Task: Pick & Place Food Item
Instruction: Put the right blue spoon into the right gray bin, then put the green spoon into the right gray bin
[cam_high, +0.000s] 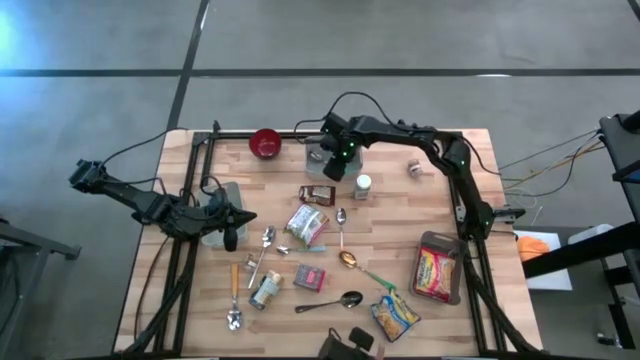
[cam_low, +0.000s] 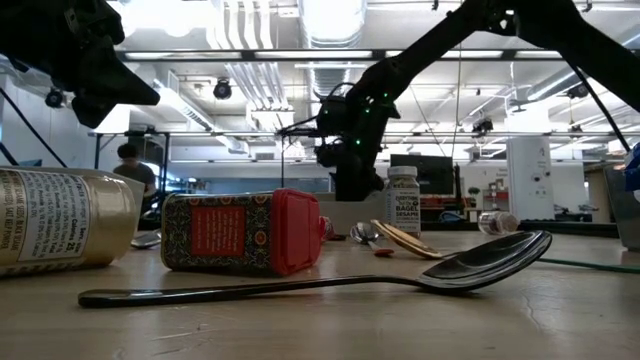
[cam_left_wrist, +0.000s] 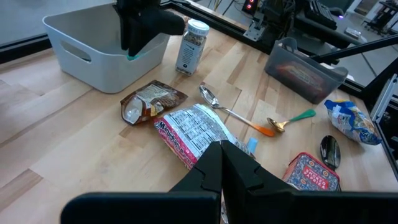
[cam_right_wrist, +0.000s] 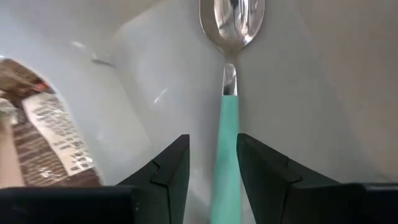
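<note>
On the cluttered wooden counter, the right claw hangs inside the far white bin, open around a teal-handled spoon that may clip the wall, while the left claw waits together.

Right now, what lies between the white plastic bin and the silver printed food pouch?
A crumpled brown snack packet lies between the white plastic bin and the silver printed food pouch. The left wrist view shows it most clearly.

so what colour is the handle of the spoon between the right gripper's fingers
Teal green, on a shiny metal spoon that lies in the white bin between the right gripper's open fingers; best seen in the right wrist view.
</note>
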